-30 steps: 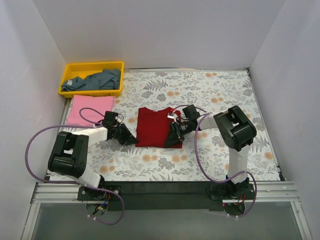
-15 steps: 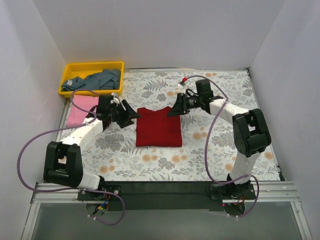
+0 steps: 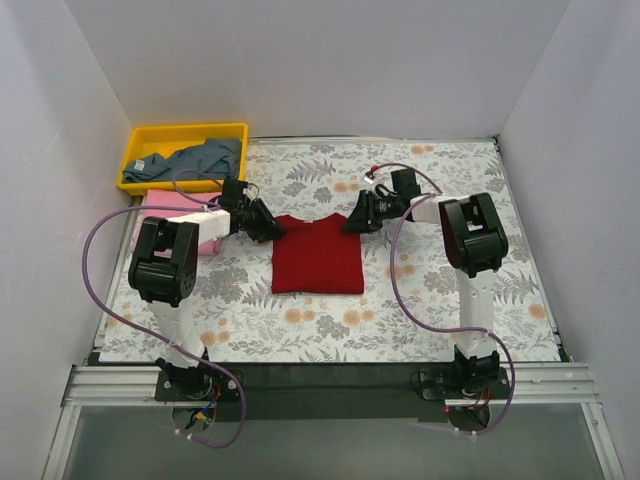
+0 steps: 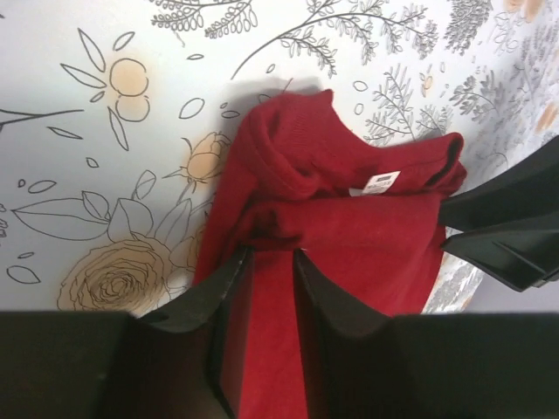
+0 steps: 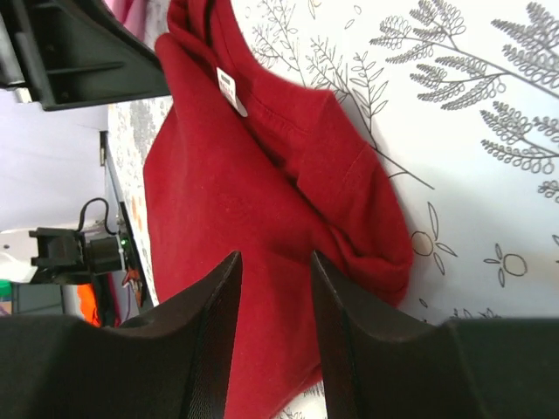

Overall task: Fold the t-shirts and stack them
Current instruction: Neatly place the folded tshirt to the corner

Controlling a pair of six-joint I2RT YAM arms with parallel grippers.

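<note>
Dark red cloth t-shirt (image 3: pixel 318 262) lies folded, centre of frame, on the floral-print counter (image 3: pixel 300 330). Soft, light, limp: likely best pinched at its doubled upper corners. Left claw (image 3: pixel 271 230) and right claw (image 3: pixel 351 222) sit there, jaws part-open over cloth; whether either grips cannot be told.

We see 3 plain white walls (image 3: pixel 320 70) boxing in the table (image 3: pixel 440 325) at the left, back and right. A white tablecloth (image 3: pixel 450 170) printed with grey leaves and orange flowers covers its top. Along the near edge run 1 black strip (image 3: pixel 330 378) and 1 aluminium rail (image 3: pixel 550 385). The light is even and the shadows soft.
</note>
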